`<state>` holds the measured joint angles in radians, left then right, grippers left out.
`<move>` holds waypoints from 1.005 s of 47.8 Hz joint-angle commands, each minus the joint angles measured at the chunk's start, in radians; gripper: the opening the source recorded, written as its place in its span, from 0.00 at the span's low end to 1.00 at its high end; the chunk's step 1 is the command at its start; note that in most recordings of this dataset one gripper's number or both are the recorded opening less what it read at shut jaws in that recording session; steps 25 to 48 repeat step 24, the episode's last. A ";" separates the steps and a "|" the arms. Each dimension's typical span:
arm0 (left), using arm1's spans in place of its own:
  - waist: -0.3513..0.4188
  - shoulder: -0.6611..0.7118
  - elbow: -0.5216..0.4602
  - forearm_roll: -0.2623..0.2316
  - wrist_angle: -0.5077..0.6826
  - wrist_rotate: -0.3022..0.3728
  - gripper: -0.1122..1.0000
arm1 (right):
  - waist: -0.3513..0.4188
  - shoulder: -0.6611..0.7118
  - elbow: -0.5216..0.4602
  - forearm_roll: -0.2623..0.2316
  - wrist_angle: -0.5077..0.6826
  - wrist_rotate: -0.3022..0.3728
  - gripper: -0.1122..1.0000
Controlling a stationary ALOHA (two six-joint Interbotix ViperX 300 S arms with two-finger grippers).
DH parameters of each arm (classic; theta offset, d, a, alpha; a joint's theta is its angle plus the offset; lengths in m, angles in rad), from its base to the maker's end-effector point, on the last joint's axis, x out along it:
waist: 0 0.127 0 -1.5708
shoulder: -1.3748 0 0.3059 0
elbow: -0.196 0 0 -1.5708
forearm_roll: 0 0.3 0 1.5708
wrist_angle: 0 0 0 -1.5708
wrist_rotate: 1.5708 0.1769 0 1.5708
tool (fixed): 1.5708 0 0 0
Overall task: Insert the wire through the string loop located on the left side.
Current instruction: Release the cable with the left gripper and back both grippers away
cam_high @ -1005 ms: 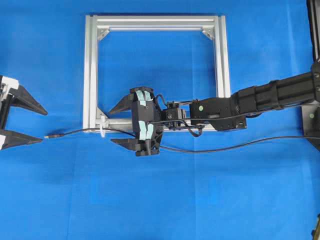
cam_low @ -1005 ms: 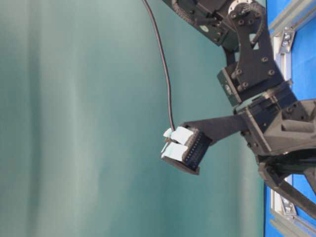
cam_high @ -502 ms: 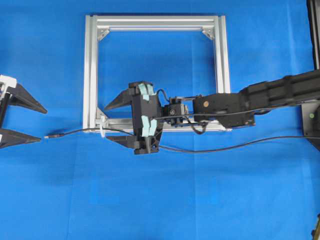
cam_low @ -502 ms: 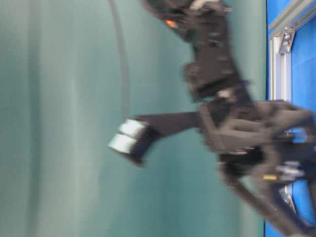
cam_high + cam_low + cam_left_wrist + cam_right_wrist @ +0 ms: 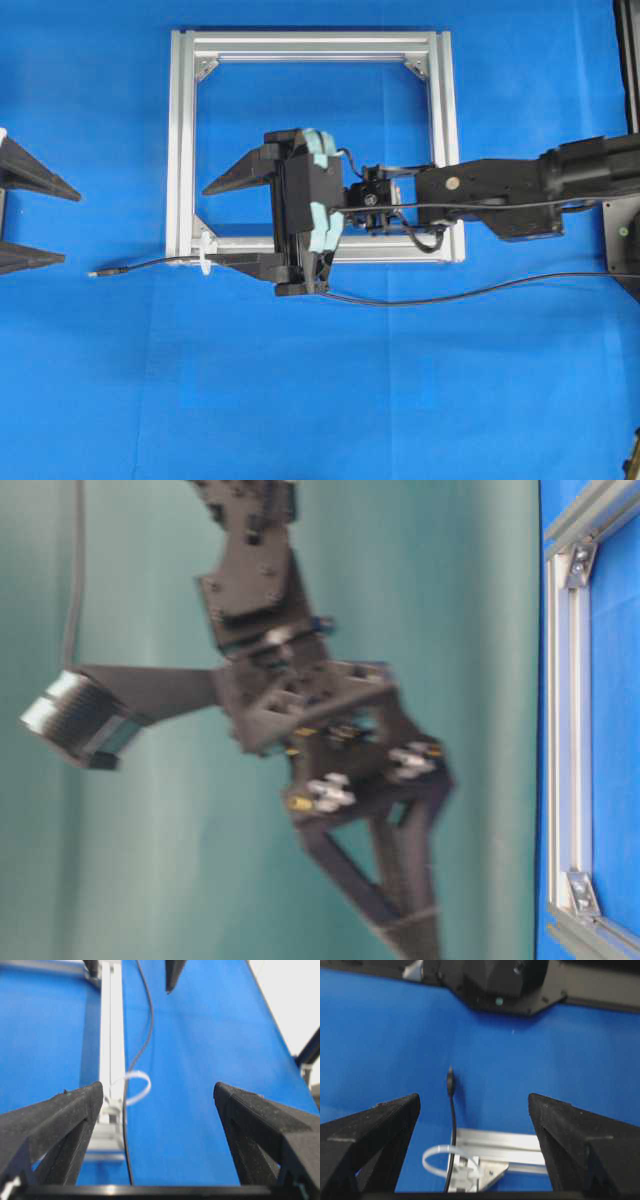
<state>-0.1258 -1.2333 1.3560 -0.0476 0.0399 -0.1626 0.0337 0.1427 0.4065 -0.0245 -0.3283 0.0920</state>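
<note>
One wire (image 5: 150,264) is lying on the blue cloth (image 5: 330,400), already running through the string loop (image 5: 205,257) at the frame's (image 5: 178,140) lower-left corner, its plug tip (image 5: 98,272) resting just beyond the left gripper's (image 5: 20,215) fingertips. Both grippers are standing wide open, gripping nothing. The right gripper (image 5: 225,225) is hanging above the frame, with the loop just ahead of its lower finger. Judged step: withdrawal after threading. Done well, both arms are clearing straight away without brushing the wire, since a snag could drag the tip back out of the loop. No brands, labels or legible writing are showing.
</note>
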 commanded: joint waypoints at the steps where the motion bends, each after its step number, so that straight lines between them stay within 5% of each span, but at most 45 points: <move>1: 0.015 -0.005 -0.031 0.015 -0.009 0.002 0.88 | -0.003 -0.055 -0.011 0.000 0.005 0.000 0.89; 11: 0.020 -0.003 -0.032 0.063 -0.035 0.002 0.88 | -0.003 -0.081 -0.009 0.002 0.020 0.008 0.89; 48: 0.020 0.003 -0.029 0.063 -0.038 0.000 0.88 | -0.003 -0.081 -0.008 0.006 0.032 0.009 0.89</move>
